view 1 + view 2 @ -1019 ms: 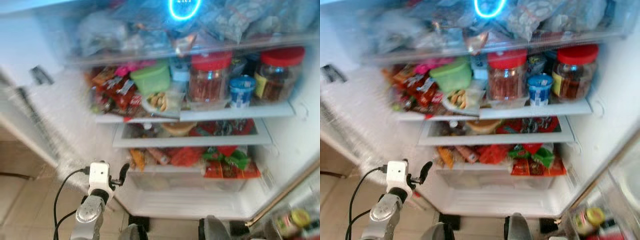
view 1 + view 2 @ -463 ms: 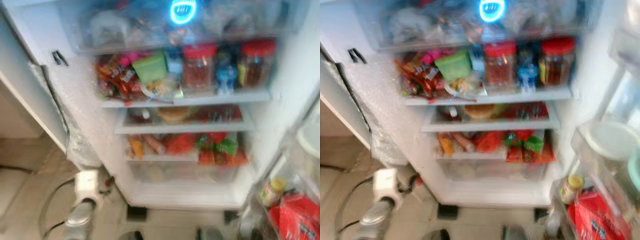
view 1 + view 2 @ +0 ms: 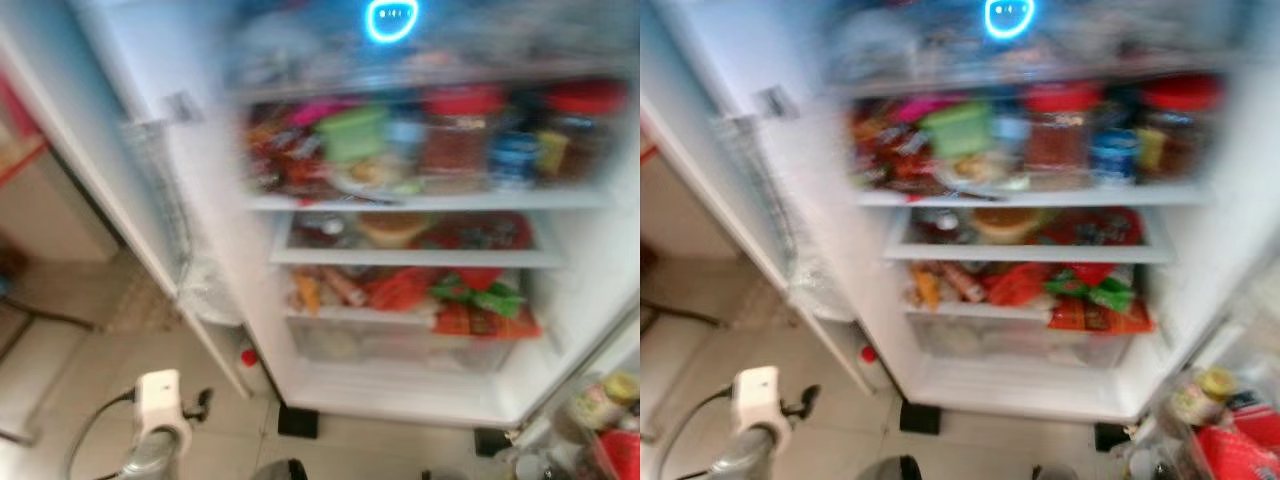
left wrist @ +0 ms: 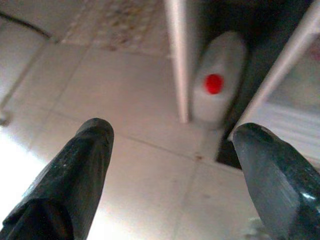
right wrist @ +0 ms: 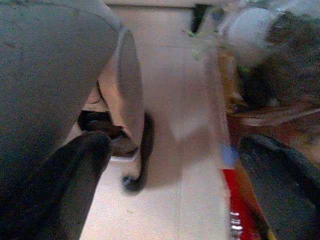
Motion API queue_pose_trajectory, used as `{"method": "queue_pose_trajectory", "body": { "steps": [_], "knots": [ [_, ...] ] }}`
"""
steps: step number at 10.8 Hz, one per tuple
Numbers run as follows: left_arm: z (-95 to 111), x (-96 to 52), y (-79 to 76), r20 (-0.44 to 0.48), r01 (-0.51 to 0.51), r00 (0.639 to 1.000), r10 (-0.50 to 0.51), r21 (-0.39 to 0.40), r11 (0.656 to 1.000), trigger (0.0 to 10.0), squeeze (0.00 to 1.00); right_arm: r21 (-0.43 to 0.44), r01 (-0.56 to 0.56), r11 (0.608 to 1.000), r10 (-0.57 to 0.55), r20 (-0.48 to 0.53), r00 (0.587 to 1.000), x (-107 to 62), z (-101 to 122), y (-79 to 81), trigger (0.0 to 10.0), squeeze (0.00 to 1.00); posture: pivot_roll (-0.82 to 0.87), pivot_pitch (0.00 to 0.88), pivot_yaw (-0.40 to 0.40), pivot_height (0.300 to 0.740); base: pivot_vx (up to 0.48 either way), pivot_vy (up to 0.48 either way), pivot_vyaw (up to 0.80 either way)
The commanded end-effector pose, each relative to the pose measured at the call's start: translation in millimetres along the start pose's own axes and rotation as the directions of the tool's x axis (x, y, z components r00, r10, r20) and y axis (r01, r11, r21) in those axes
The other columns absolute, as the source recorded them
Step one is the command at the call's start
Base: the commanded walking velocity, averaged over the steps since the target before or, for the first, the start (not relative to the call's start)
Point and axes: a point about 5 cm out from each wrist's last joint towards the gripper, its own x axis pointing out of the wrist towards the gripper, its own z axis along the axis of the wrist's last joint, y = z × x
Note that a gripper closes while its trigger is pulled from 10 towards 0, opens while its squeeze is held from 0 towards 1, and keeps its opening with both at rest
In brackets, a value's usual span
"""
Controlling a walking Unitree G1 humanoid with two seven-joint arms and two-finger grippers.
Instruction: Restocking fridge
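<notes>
While blurred, fridge (image 3: 420, 400), left pincer (image 4: 172, 150) agape.

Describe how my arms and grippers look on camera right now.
The left arm is silver metal, topped by a white boxy wrist block with a black cable looping off it and a small black knob at its side. The left gripper has two long, matte black, round-tipped fingers. The right gripper has the same black fingers, blurred.
</notes>
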Motion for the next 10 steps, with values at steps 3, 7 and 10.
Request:
{"method": "queue_pose_trajectory", "body": {
  "steps": [3,7,10],
  "knots": [
    [0.1,1.9,-3.7,-0.018,0.002,1.0,-0.002,-0.013,1.0,10.0,0.0,0.001,-0.05,0.999,0.05,0.028,0.998,3.3,7.5,14.4,10.0,0.0,-0.24,0.0,0.161,0.646,0.0,0.48,0.0],
    [-6.0,3.8,-20.0,-0.107,0.098,0.99,-0.092,0.053,0.994,10.0,0.0,0.01,-0.048,0.999,0.048,0.028,0.998,3.9,9.3,14.9,10.0,0.0,-0.23,0.0,0.157,0.646,0.0,0.48,0.0],
    [-20.1,1.4,-22.7,-0.249,0.154,0.963,-0.104,0.19,0.97,10.0,0.0,0.026,-0.036,0.999,0.035,0.023,0.999,4.0,8.8,14.3,10.0,0.0,-0.23,0.0,0.156,0.646,0.0,0.16,0.0]
  ]
}}
